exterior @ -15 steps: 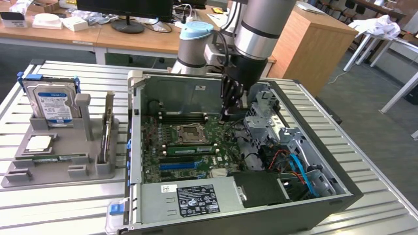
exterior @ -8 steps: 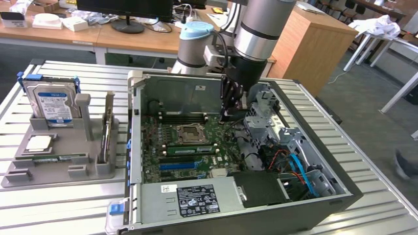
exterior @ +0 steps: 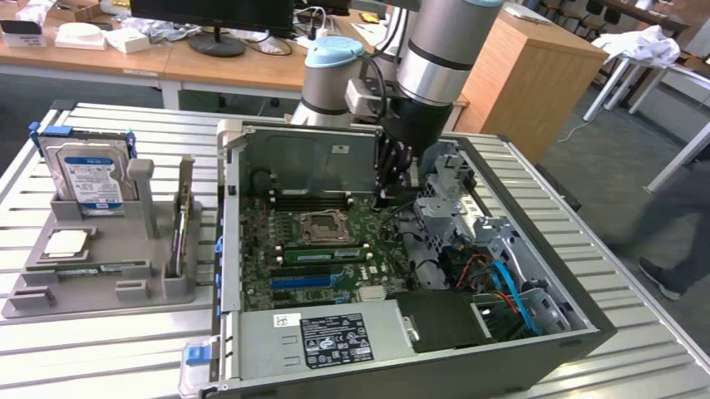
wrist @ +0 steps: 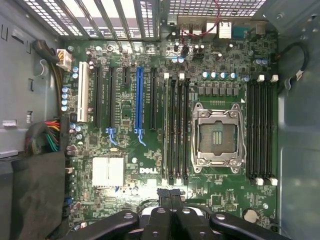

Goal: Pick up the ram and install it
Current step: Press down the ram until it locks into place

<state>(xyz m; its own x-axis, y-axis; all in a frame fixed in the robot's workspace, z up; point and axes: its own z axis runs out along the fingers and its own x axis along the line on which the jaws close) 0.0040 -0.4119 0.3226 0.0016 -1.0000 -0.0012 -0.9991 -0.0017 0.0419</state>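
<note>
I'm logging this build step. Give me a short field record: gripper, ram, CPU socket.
gripper: shut, nothing seen in it, over the motherboard inside the open case
ram: green stick standing in a slot beside the CPU socket
CPU socket: no chip in it
hard drive: upright in the grey holder beside the case

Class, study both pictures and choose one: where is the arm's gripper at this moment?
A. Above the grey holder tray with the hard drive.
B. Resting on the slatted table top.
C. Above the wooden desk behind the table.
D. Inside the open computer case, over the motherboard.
D: the gripper, fingers shut, sits over the green motherboard, and the exterior view shows the arm reaching down into the open case.
</note>
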